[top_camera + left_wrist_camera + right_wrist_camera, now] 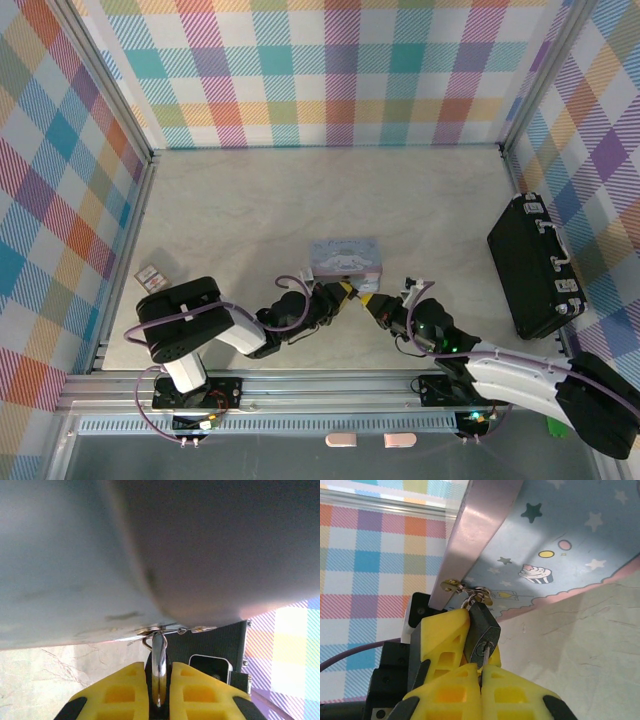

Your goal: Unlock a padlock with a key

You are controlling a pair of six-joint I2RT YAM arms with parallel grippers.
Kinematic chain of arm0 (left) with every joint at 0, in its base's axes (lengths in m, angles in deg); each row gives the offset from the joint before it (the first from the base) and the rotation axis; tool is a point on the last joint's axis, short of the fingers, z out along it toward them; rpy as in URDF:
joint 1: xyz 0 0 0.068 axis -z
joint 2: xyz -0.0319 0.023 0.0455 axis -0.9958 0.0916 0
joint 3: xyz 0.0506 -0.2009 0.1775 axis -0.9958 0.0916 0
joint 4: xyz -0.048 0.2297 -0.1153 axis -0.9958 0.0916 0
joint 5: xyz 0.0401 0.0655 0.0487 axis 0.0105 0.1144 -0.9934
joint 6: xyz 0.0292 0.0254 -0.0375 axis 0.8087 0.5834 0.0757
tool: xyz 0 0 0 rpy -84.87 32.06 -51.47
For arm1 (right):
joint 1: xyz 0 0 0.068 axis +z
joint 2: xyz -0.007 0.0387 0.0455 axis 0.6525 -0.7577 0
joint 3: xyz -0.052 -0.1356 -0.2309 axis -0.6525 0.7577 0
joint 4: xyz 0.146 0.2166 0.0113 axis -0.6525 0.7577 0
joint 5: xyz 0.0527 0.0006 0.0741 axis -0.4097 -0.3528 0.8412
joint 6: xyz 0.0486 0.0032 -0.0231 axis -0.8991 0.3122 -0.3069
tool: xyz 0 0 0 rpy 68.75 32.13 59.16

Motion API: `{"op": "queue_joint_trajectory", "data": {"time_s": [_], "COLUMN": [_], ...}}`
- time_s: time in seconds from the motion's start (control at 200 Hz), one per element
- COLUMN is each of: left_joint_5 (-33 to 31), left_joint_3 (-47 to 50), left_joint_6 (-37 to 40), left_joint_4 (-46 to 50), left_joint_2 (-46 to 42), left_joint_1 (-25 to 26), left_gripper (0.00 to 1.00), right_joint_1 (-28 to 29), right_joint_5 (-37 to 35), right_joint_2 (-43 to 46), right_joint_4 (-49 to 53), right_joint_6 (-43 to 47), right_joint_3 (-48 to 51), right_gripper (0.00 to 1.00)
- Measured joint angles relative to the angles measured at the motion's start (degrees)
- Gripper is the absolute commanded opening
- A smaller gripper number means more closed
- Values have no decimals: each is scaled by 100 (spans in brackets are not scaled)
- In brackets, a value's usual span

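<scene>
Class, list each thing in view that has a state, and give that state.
padlock: hanging from the tin's hasp
key: tip in the padlock's keyhole
tin: lid shut
left gripper: shut on the padlock
right gripper: shut on the key
black case: shut

In the right wrist view, we see the key (484, 656) as a thin sliver below the padlock (482, 629); the rest of it is buried between the yellow fingers (512, 695) of the right gripper (481, 672). The tin (555, 540) runs off the top and right edges. In the left wrist view, the tin is a grey blur across the upper frame, its print unreadable to us, and the padlock, edge-on in the left gripper (159, 677), is cut off by the bottom edge. In the top view, padlock and key are too small for us to make out at centre frame, and a small flat item (150, 277) at left is unidentifiable.
</scene>
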Motion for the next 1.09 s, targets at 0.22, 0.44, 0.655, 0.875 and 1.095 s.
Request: {"op": "queue_joint_trajectory", "data": {"time_s": [0.22, 0.44, 0.655, 0.875, 1.095], "left_joint_5": [-181, -299, -352, -372, -463], "left_joint_3": [-50, -85, -289, -354, -426], "left_joint_6": [-94, -256, -321, -367, -387], "left_joint_4": [184, 232, 286, 293, 282], "left_joint_2": [105, 94, 94, 72, 46], "left_joint_1": [0, -31, -133, -166, -179], "left_gripper": [0, 0, 0, 0, 0], "right_joint_1": [48, 50, 44, -223, -551], "right_joint_5": [-116, -210, -424, -271, 146], "right_joint_2": [-848, -1200, -1384, -1429, -1427], "right_joint_4": [-737, -1119, -1447, -1624, -1738], "right_joint_6": [-101, -120, -249, -444, -553], "right_joint_3": [-4, -52, -114, -114, -151], "right_gripper": [0, 0, 0, 0, 0]}}
